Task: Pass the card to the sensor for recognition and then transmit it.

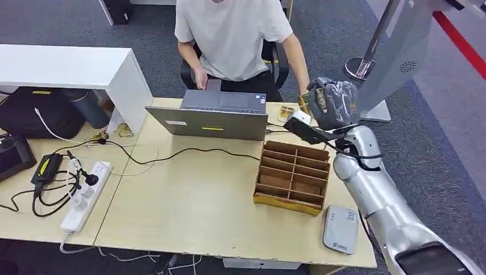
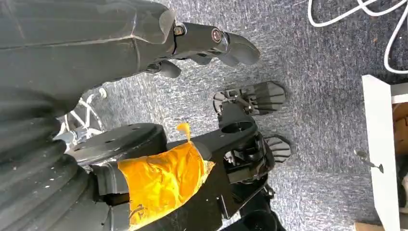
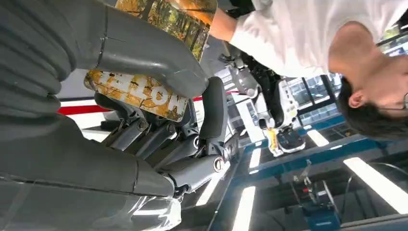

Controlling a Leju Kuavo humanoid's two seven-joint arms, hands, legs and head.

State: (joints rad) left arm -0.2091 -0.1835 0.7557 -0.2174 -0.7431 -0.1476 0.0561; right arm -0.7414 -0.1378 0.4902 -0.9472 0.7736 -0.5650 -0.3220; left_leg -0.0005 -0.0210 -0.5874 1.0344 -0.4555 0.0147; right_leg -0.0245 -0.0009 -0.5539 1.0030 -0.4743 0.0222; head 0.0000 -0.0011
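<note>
R hand point(image 3: 144, 96) grips card point(image 3: 144, 91), half-hidden.

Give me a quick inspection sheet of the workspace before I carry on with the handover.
Surface: light wooden table, mostly bare in the middle.
Job's things: card held in the right robot hand, raised toward the seated person; grey sensor lies flat at the near right edge.
Clutter: wooden sorter, open laptop.
Robot hands: right grips the card; left robot hand hangs over the carpet, holding nothing.
Cables: black lead crosses the table from the left to the sorter; power strip with plugs at left.
Surroundings: white cabinet, black bag, grey carpet.
</note>
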